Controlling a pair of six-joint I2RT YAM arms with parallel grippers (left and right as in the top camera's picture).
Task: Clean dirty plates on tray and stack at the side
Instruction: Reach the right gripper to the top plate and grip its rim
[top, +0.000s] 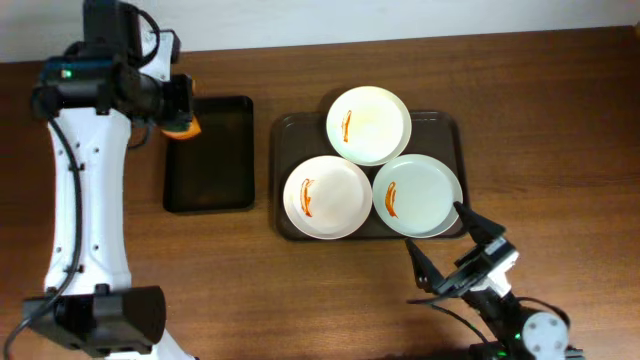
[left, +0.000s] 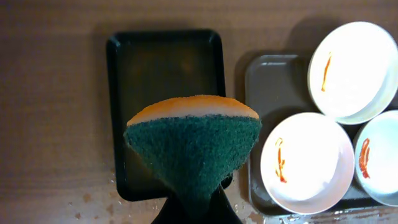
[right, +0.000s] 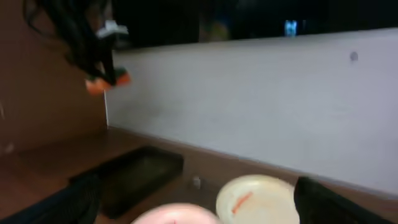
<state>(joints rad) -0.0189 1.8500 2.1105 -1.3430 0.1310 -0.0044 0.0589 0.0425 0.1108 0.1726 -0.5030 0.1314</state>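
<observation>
Three white plates lie on the dark brown tray (top: 287, 128), each with an orange-red streak: one at the back (top: 368, 124), one front left (top: 327, 197), one front right (top: 417, 194). My left gripper (top: 176, 108) hangs over the far left edge of a black tray and is shut on an orange and green sponge (left: 193, 143). In the left wrist view the sponge covers the jaws (left: 194, 210); the plates (left: 306, 163) show at the right. My right gripper (top: 437, 232) stands open at the tray's front right corner, by the front right plate. Blurred, its wrist view shows the back plate (right: 258, 196) between its fingers (right: 333, 202).
A smaller black tray (top: 208, 153) lies left of the brown tray, with nothing in it. Crumbs and wet spots mark the wood near its front edge (left: 93, 199). A white wall (right: 261, 106) runs behind the table.
</observation>
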